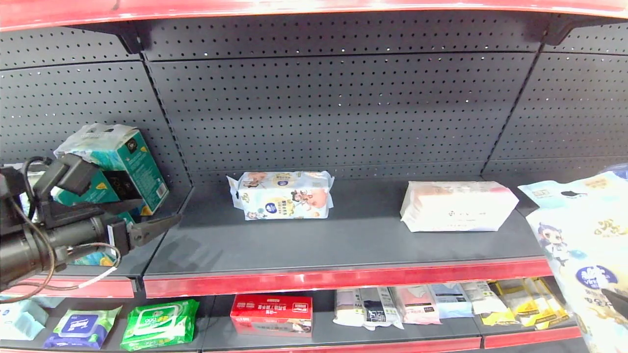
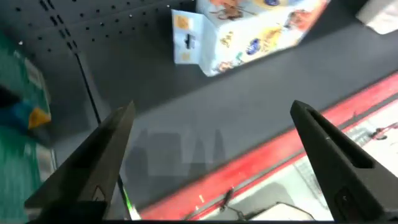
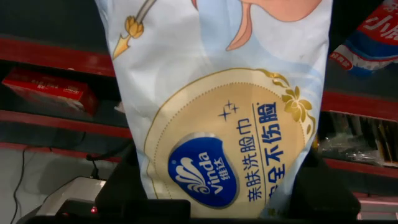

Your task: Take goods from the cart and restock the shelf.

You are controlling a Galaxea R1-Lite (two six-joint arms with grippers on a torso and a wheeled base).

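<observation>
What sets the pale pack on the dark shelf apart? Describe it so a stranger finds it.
Find the dark shelf with the red front edge. On its middle bay two packs lie apart; the pale pack is the one toward the robot's right. It is plain pinkish white, while the cartoon pack carries colourful print.

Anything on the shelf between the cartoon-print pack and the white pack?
No: head view shows bare shelf between the cartoon-print pack and white pack.

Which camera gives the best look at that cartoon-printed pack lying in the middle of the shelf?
The head view: the cartoon-printed pack lies whole on the shelf. The left wrist view catches part of it, cut at the edge. The right wrist view faces the large bag instead.
</observation>
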